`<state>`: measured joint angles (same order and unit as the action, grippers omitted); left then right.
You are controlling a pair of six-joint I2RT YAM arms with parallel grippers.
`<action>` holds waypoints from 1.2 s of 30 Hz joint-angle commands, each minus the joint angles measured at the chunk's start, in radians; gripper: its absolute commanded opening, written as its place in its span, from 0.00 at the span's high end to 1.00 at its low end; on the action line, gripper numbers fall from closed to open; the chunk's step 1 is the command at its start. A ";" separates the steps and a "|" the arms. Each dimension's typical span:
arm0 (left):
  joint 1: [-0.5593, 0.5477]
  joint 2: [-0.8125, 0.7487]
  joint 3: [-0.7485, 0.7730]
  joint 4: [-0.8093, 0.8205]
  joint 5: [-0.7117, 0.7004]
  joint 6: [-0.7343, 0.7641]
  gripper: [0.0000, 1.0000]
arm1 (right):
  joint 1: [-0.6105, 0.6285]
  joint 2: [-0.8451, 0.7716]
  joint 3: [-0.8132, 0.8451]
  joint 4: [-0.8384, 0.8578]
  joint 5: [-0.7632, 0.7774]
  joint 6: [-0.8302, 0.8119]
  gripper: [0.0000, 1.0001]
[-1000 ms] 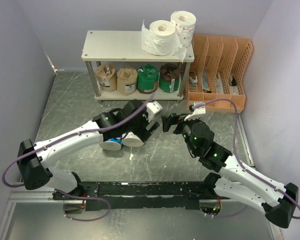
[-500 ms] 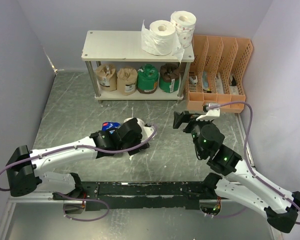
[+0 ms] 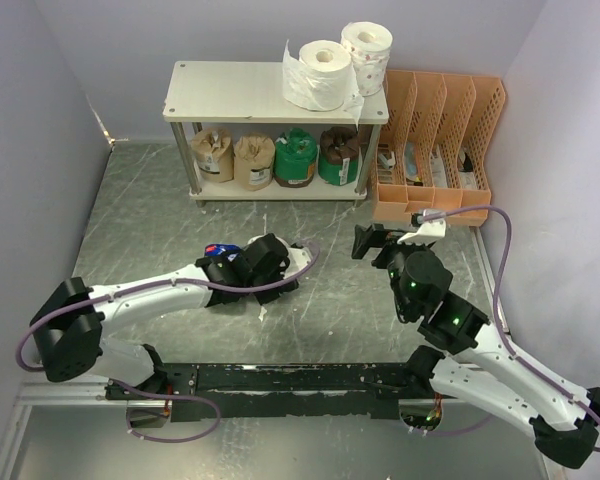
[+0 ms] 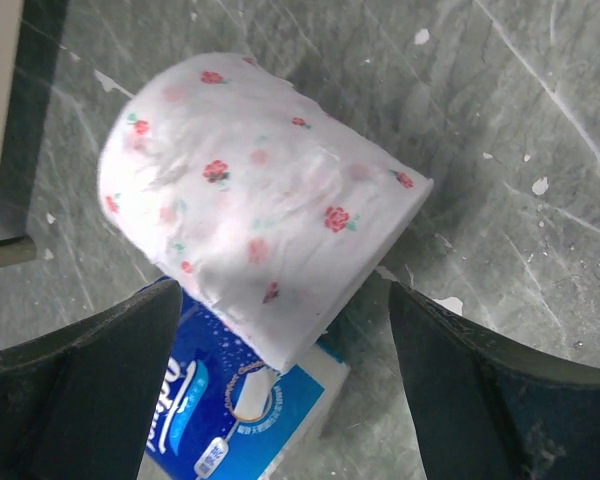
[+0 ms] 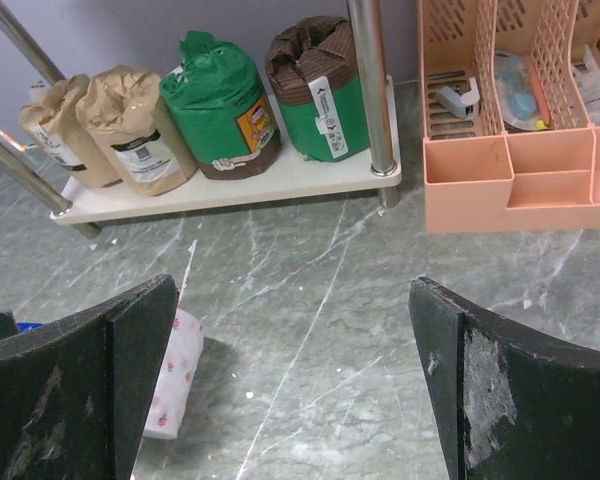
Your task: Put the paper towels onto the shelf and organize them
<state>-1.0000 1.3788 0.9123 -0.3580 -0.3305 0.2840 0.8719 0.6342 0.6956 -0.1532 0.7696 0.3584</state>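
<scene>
A white flowered roll lies on the floor against a blue-wrapped roll. My left gripper is open just above them, with one finger on each side and nothing held. In the top view the left gripper hides the flowered roll, and the blue roll peeks out beside it. My right gripper is open and empty and faces the shelf. Two white rolls sit on its top board. Two tan rolls, a green roll and a brown-topped roll stand on the lower board.
An orange slotted organizer with small items stands right of the shelf and touches it. Grey walls close in on both sides. Small white paper scraps lie on the marbled floor. The left half of the shelf's top board is bare.
My left gripper has drawn back toward the near left and come down over the flowered and blue rolls. My right gripper has shifted right and a little farther out, still open.
</scene>
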 commanded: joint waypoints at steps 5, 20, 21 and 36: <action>0.004 0.047 0.013 0.009 0.061 -0.007 0.10 | 0.003 -0.018 -0.013 -0.015 0.023 -0.003 0.00; 0.003 0.196 0.263 -0.190 0.046 -0.200 0.93 | 0.003 -0.027 -0.004 -0.023 0.034 -0.012 0.00; 0.003 0.191 0.303 -0.222 0.076 -0.216 0.93 | 0.002 -0.029 -0.001 -0.023 0.039 -0.016 0.00; 0.011 -0.076 0.600 -0.195 -0.111 -0.863 0.93 | 0.003 -0.123 -0.006 -0.085 0.123 0.018 0.00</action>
<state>-0.9936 1.3933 1.4765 -0.6300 -0.2604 -0.3050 0.8719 0.5411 0.6796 -0.2031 0.8440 0.3561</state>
